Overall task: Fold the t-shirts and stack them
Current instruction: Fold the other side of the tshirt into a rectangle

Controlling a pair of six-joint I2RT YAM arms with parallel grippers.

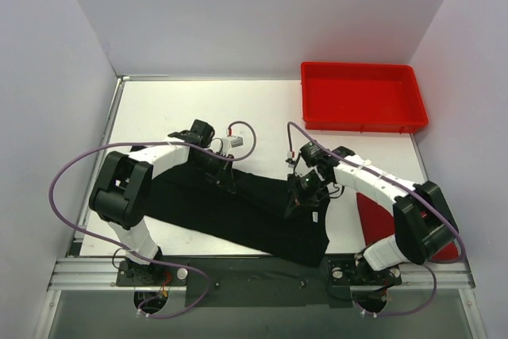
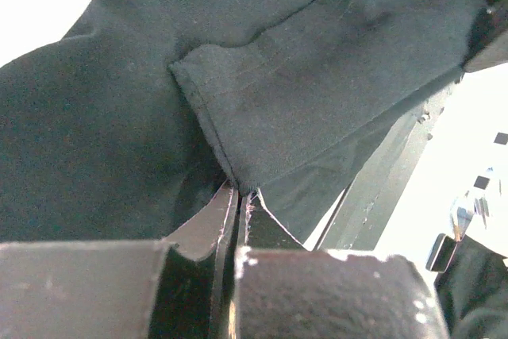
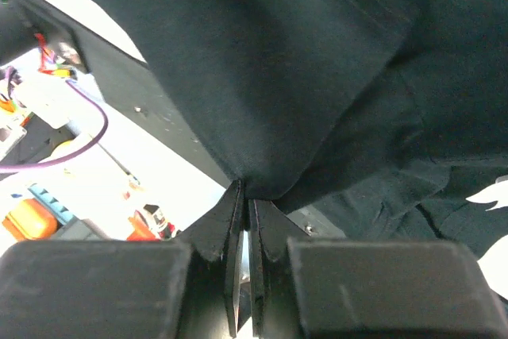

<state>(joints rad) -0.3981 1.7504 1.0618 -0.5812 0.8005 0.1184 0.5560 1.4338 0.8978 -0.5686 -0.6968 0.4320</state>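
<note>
The black t-shirt lies across the near middle of the table, stretched between both grippers, its front part reaching the table's near edge. My left gripper is shut on the shirt near the middle of its length; in the left wrist view the jaws pinch a hemmed corner of the black t-shirt. My right gripper is shut on the shirt's right part; in the right wrist view the jaws pinch a fold of the black t-shirt. The red t-shirt lies at the near right, mostly hidden under my right arm.
A rigid red plastic tray stands at the far right corner. White walls close in the table on three sides. The metal rail runs along the near edge.
</note>
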